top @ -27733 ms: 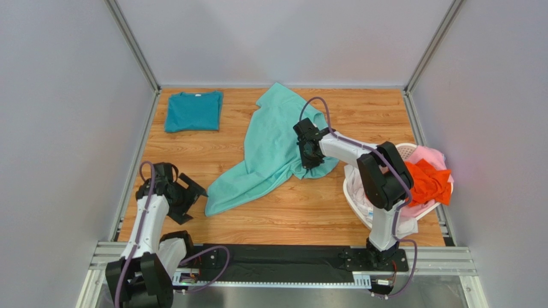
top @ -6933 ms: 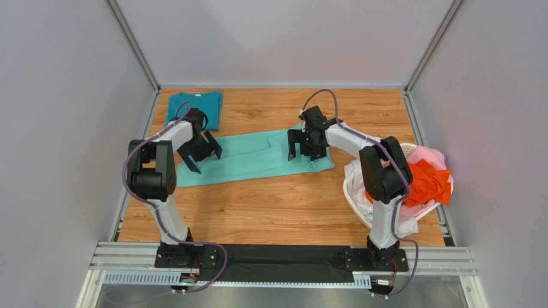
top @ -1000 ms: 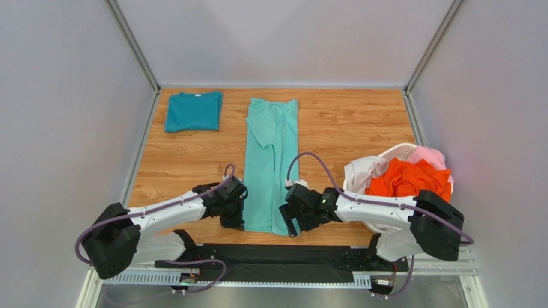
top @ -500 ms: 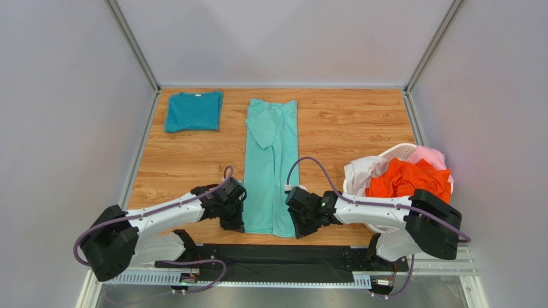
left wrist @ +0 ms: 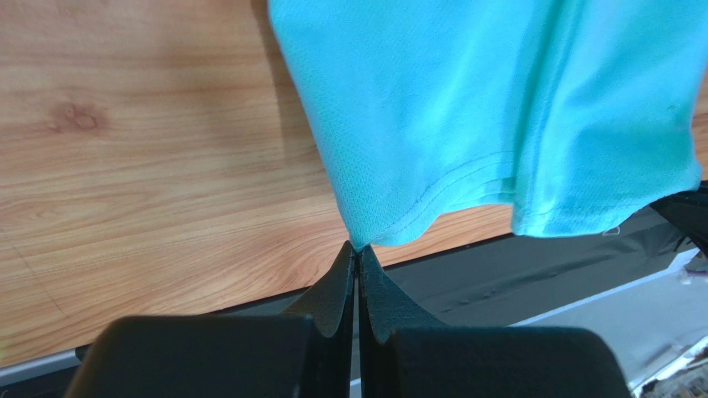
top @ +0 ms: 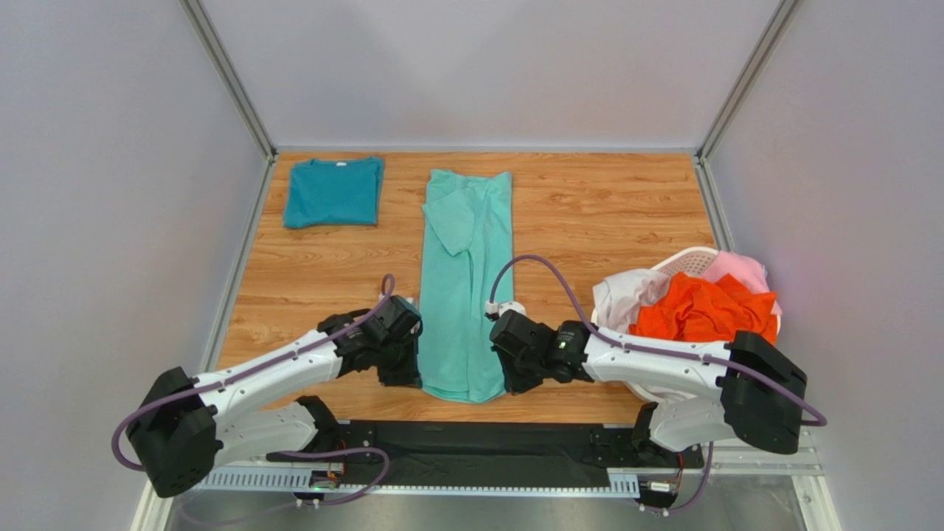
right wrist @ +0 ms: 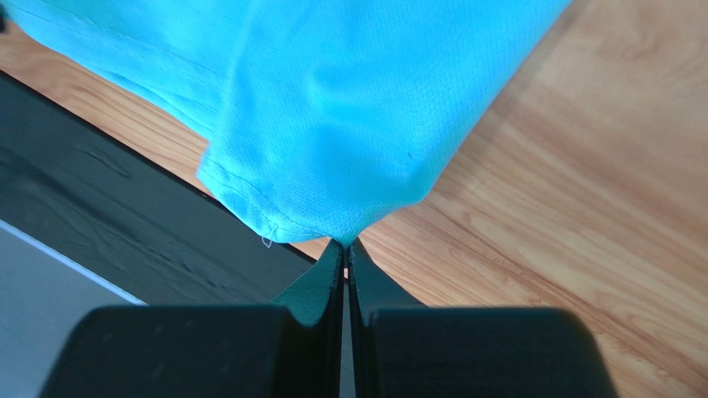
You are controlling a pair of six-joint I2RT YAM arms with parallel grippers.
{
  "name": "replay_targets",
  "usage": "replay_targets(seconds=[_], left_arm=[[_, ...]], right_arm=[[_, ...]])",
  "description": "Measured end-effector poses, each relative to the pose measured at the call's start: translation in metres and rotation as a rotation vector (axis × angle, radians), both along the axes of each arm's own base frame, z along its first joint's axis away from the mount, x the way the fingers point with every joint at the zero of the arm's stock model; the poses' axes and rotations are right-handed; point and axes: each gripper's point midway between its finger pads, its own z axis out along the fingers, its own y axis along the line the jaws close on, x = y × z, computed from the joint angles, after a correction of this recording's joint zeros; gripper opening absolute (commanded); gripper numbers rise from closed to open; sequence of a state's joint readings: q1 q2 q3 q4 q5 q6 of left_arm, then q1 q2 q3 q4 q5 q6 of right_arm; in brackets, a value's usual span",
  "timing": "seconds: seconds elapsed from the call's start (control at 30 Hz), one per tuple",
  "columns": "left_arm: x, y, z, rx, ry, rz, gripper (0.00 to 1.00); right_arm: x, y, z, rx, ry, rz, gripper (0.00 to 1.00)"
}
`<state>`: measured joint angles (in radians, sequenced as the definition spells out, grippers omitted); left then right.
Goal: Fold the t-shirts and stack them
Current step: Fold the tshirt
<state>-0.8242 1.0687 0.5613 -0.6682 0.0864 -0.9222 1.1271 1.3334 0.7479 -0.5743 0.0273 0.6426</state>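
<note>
Two-handed work on the wooden table (top: 598, 210): holding the mint-aqua t-shirt (top: 465, 277), laid as a long strip down the middle. Pinching its near hem corners in left gripper (left wrist: 357, 253) and right gripper (right wrist: 345, 244), with jaws pressed together on cloth. Could lose a thin corner if lifted unevenly, skewing the fold.

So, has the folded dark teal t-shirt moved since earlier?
No: the folded dark teal t-shirt still lies in the wooden table's far left corner, apart from the mint t-shirt.
</note>
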Motion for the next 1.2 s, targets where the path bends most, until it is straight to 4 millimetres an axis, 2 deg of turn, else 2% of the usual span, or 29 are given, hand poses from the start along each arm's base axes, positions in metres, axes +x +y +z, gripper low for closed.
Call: replay_targets(seconds=[0.23, 0.63, 0.93, 1.2], left_arm=[[0.029, -0.015, 0.034, -0.017, -0.099, 0.016, 0.0], [0.09, -0.02, 0.077, 0.009, -0.218, 0.102, 0.0], [0.136, -0.015, 0.09, 0.032, -0.251, 0.163, 0.0], [0.177, -0.01, 0.082, 0.047, -0.224, 0.212, 0.0]], right_arm=[[0.041, 0.014, 0.035, 0.038, -0.132, -0.025, 0.0], [0.107, 0.0, 0.067, 0.043, -0.268, -0.16, 0.0], [0.156, -0.011, 0.076, 0.045, -0.294, -0.248, 0.0], [0.199, -0.008, 0.086, 0.065, -0.314, -0.278, 0.01]])
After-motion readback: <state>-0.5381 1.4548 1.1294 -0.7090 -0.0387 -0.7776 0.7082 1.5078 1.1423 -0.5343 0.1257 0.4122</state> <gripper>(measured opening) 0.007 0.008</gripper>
